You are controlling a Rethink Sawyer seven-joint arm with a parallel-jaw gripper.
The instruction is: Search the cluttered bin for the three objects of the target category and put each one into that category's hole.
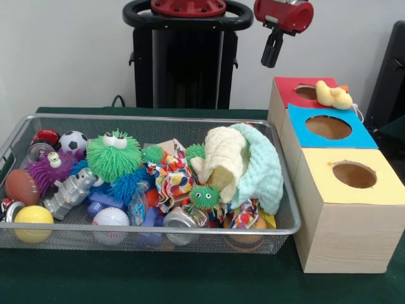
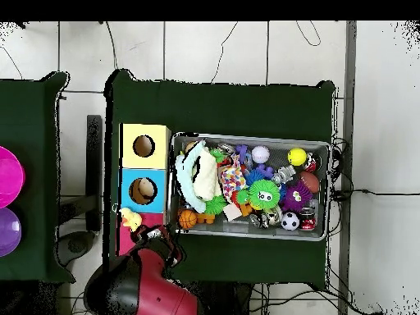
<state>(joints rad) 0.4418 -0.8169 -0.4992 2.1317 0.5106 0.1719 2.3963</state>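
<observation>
A wire bin (image 1: 152,118) holds a jumble of toys: a green fuzzy creature with eyes (image 1: 114,155), a purple one (image 1: 47,168), a small green one (image 1: 204,197), several balls, and cream and mint cloths (image 1: 243,164). To its right stand three wooden boxes with holes, topped red (image 1: 294,85), blue (image 1: 329,126) and yellow (image 1: 354,174). A yellow rubber duck (image 1: 333,95) lies on the red box beside its hole, also visible from overhead as the duck (image 2: 130,219). My gripper (image 1: 272,54) hangs in the air behind the red box, left of the duck and apart from it.
In the bin lie a soccer ball (image 1: 73,142), football (image 1: 21,185), yellow ball (image 1: 33,218), baseball (image 1: 111,218), silver robot toy (image 1: 69,190) and a can (image 1: 180,221). Overhead, the arm (image 2: 152,287) covers part of the red box; the bin (image 2: 246,137) sits right of the boxes.
</observation>
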